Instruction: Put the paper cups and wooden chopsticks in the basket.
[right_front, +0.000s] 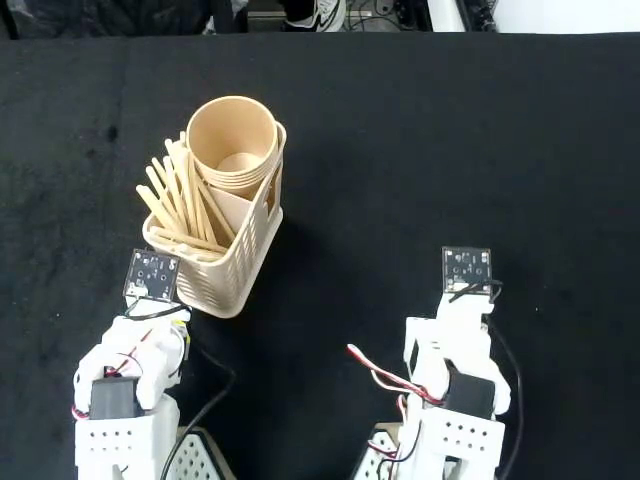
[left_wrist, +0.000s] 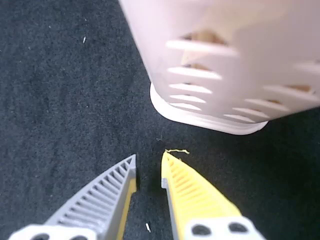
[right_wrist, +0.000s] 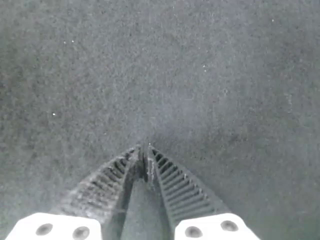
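Left hand (left_wrist: 150, 156) slightly apart just near of the basket (right_front: 240, 275), right hand (right_wrist: 145, 151) together; chopsticks (right_front: 180, 200) lean far-left, cups (right_front: 235, 150) mouth-up inside.

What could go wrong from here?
1. The left gripper sits close to the base of the basket; a stray swing could knock it over.
2. The chopsticks lean loosely and the cups stand above the rim, so a bump might spill them.

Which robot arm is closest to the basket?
The left one: the left end effector sits just short of the basket, while the right end effector faces bare black cloth.
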